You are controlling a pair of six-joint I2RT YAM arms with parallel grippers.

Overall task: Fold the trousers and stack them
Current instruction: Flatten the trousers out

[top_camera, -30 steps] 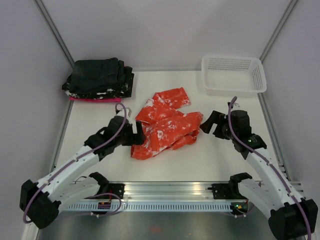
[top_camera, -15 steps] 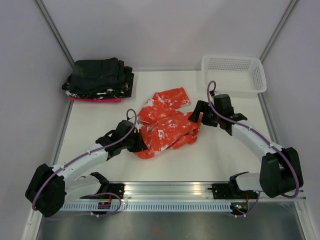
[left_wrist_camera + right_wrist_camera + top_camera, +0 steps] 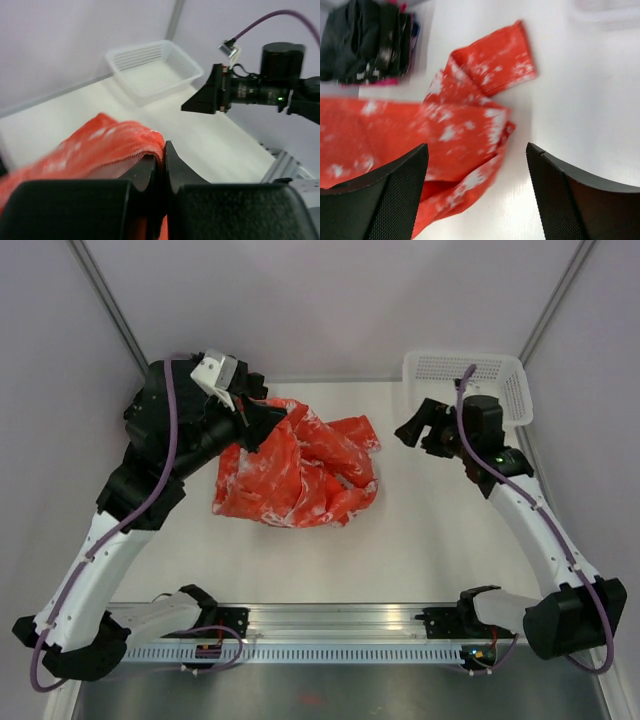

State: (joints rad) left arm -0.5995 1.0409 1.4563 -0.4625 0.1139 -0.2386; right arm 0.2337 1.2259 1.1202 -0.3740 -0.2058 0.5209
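The arms (image 3: 532, 530) are white links (image 3: 95, 555) with black joints (image 3: 575, 620), purple cables (image 3: 287, 12) and black mesh-textured gripper fingers (image 3: 380, 200).

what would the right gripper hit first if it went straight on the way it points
Most likely the trousers: the open right gripper aims at their edge, though depth is unclear and it could meet the table beside them.

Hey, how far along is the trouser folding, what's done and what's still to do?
Done: nothing yet; the trousers lie crumpled and unfolded on the table. In hand: the left tool is shut on one edge of them, holding it up; the right tool hangs open to their right, empty. Left: spread, fold, then stack, probably by the black folded garments at the far left.
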